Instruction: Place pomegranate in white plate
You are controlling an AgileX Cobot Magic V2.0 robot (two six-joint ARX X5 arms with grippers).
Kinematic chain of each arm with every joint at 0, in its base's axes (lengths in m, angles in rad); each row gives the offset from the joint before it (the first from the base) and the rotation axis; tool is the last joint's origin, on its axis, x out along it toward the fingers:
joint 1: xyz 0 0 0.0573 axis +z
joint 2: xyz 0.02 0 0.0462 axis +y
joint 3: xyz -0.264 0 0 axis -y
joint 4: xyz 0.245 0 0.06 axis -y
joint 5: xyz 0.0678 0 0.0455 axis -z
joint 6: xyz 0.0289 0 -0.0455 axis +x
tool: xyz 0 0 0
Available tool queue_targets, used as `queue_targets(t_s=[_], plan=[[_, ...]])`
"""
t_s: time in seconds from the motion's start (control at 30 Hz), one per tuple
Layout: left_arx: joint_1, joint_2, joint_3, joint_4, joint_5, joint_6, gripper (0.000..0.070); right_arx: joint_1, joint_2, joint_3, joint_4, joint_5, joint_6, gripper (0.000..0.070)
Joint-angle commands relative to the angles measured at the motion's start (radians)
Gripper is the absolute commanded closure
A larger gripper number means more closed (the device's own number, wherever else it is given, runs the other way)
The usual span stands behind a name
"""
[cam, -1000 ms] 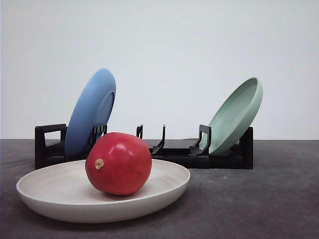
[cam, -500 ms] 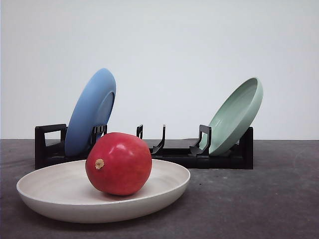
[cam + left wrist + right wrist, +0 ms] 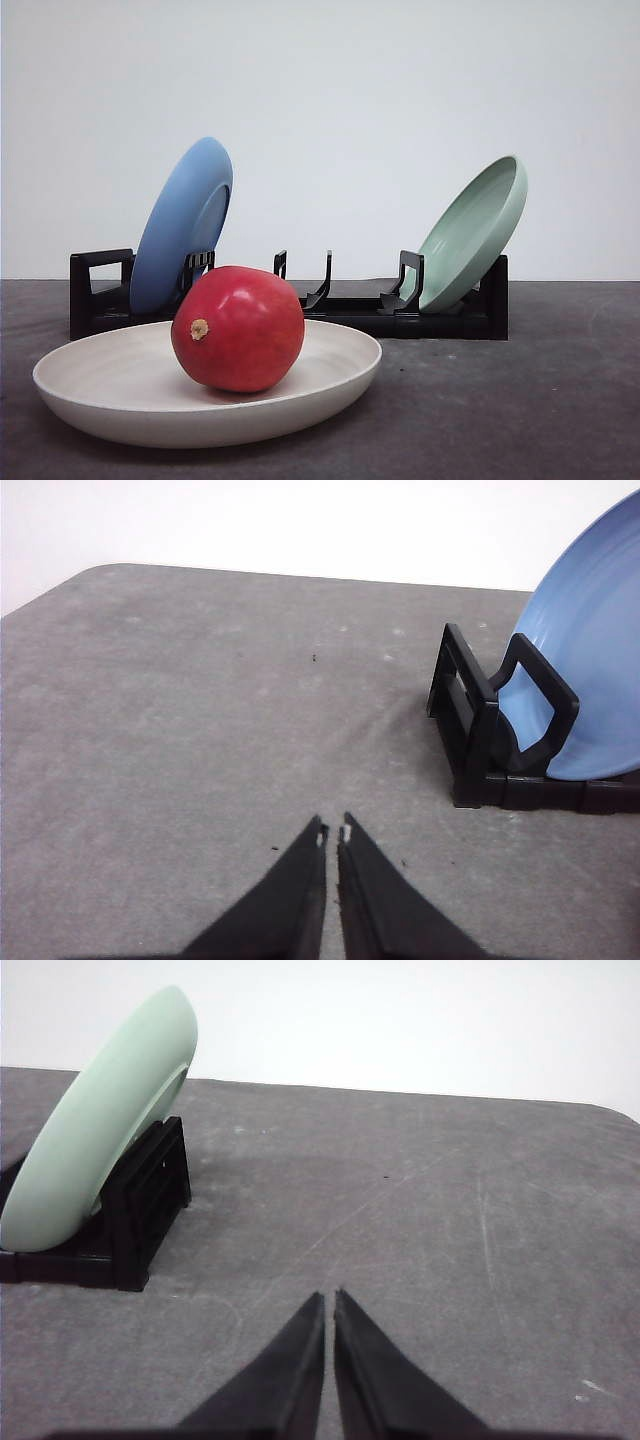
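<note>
1. Pomegranate [image 3: 238, 328], round and glossy red with a small brown crown facing us, lay inside the shallow matte off-white plate [image 3: 110, 402] at the front of the grey table [image 3: 520, 400], exactly as it had a second before; we found nothing shifted across the front views.
2. Behind it, we saw the black plastic rack [image 3: 440, 318] propping a blue plate [image 3: 180, 228] at its left end and a mint green plate [image 3: 475, 232] at its right, both tilted.
3. We saw the left gripper [image 3: 332, 833] with its black jaws pressed nearly together, holding nothing, over bare table near the rack's blue-plate end.
4. The right gripper [image 3: 329, 1298] was likewise closed and empty, near the green plate.
5. We could read no writing or labels anywhere.
</note>
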Motion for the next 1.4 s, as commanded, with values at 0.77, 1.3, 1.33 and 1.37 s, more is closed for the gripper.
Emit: queue_targets(t_s=[0.77,1.3,1.33,1.37], plan=[[0.003,0.000,-0.011,0.000,-0.002,-0.001,0.0700,-0.001,0.000,-0.005,0.011,-0.002,0.004,0.0687],[0.003,0.000,-0.011,0.000,-0.002,-0.001,0.0700,-0.001,0.000,-0.005,0.011,-0.002,0.004,0.0687],[0.003,0.000,-0.011,0.000,-0.002,-0.001,0.0700,-0.001,0.000,-0.005,0.011,-0.002,0.004,0.0687],[0.003,0.000,-0.011,0.000,-0.002,-0.001,0.0700,-0.001,0.000,-0.005,0.011,-0.002,0.003,0.0687]])
